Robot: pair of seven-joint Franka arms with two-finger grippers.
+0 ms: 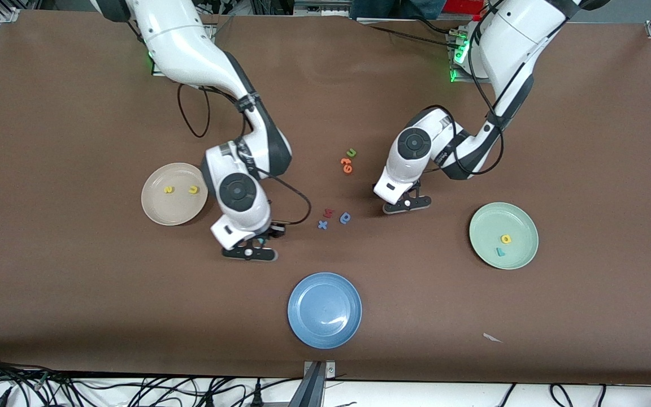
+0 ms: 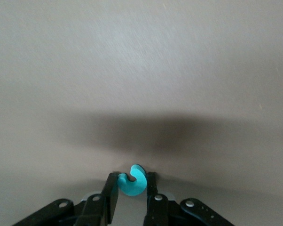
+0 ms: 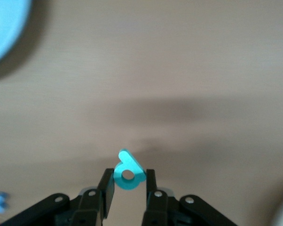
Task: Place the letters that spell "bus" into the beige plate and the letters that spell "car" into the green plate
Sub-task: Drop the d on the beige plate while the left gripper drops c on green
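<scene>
My left gripper (image 1: pixel 407 203) is shut on a teal "c" (image 2: pixel 137 186), pinched between both fingers low over the brown table, between the loose letters and the green plate (image 1: pixel 520 217). That plate holds a yellow "a" (image 1: pixel 506 239) and a teal "r" (image 1: pixel 500 251). My right gripper (image 1: pixel 249 252) is shut on a teal "b" (image 3: pixel 137 181), over the table beside the beige plate (image 1: pixel 159 209). A yellow "s" (image 1: pixel 168 190) and a yellow "u" (image 1: pixel 192 189) lie in the beige plate.
A blue plate (image 1: pixel 324 333) sits nearest the front camera. Loose letters lie mid-table: a green "u" (image 1: pixel 351 152), orange letters (image 1: pixel 347 165), a red one (image 1: pixel 328 212), a blue "x" (image 1: pixel 322 224) and a blue round-bowled letter (image 1: pixel 345 217).
</scene>
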